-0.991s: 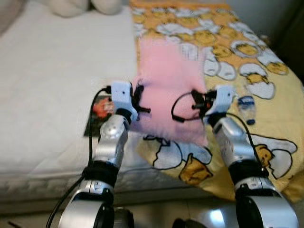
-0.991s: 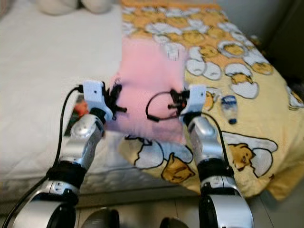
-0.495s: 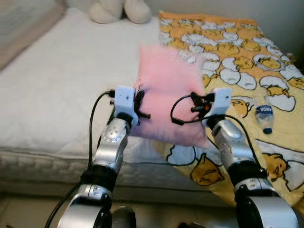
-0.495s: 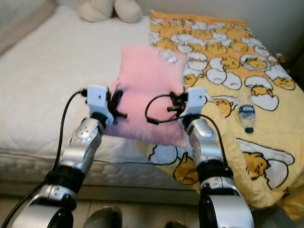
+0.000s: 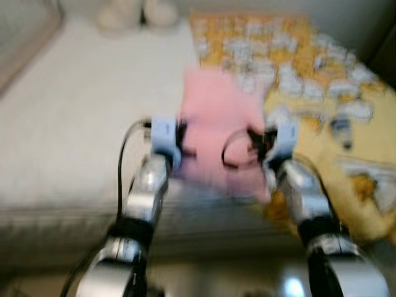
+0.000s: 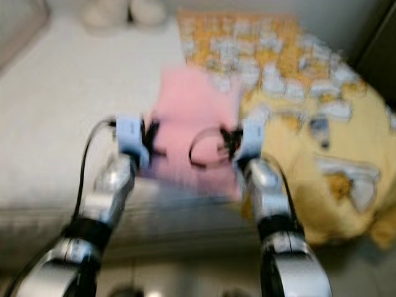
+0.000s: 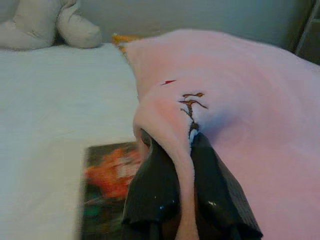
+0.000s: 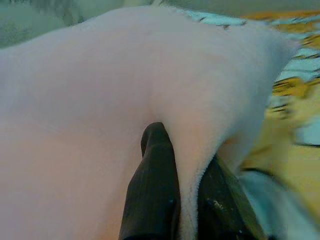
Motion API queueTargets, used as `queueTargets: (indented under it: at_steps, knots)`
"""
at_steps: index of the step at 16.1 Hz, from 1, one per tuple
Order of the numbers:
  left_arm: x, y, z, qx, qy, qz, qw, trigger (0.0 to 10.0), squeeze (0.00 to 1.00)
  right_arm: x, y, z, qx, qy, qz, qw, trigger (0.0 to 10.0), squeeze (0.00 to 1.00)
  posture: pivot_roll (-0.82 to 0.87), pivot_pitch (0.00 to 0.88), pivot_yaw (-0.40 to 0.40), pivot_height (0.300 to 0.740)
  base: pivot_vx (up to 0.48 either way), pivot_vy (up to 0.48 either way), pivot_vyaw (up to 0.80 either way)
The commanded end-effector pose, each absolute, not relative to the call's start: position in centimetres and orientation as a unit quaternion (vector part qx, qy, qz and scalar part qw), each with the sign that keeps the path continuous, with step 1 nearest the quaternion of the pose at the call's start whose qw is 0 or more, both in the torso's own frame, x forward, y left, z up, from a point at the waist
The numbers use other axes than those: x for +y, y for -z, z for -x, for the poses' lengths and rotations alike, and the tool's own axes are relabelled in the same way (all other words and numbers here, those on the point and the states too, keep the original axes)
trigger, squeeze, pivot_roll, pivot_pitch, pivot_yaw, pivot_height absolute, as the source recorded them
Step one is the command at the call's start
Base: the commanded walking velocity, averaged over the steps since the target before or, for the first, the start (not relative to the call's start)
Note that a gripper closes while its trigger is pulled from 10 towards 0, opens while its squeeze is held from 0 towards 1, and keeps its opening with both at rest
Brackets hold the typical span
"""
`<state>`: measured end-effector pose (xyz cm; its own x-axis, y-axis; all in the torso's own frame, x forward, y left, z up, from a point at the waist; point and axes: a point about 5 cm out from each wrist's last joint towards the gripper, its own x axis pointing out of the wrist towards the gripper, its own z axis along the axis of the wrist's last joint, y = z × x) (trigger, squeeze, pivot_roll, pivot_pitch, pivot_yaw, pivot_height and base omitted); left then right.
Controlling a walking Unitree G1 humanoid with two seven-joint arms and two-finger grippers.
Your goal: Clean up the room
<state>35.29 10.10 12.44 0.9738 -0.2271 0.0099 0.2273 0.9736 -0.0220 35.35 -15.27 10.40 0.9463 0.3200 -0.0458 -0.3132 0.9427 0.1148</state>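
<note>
Two grippers' fingers (image 7: 150, 195) pinch pink pillow (image 5: 219, 133) edges.

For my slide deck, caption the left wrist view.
Left pincer pinching a pink pillow's edge above a white bed.

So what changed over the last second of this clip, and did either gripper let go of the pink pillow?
Neither let go. The left gripper and right gripper stay shut on opposite edges of the pink pillow, which has stayed up off the yellow egg-print blanket since a second ago and is held over the bed edge. The head views have shifted and blurred, so the camera moved. The bottle, the magazine and the plush toy look unmoved.
</note>
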Motion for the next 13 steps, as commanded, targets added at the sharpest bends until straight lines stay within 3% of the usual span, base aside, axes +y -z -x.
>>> queueTargets:
  at_steps: [1,4,13]
  knots:
    - [13.0,-13.0,-35.7,-0.015,0.048,0.010,0.999,0.0,0.00,-16.5,-11.6,-35.9,0.009,-0.136,-0.046,0.990,0.0,0.00,0.02,0.000,-0.035,0.740,0.000,0.465,0.47]
    - [13.0,-12.9,-35.6,-0.015,0.045,0.009,0.999,0.0,0.00,-16.3,-11.8,-36.1,0.008,-0.140,-0.048,0.989,0.0,0.00,0.03,0.000,-0.035,0.740,0.084,0.432,0.15]
    - [13.4,-13.0,-36.0,-0.013,0.035,0.007,0.999,0.0,0.00,-15.6,-11.6,-36.3,0.014,-0.149,-0.049,0.988,0.0,0.00,0.04,0.000,-0.044,0.740,0.317,0.353,0.18]
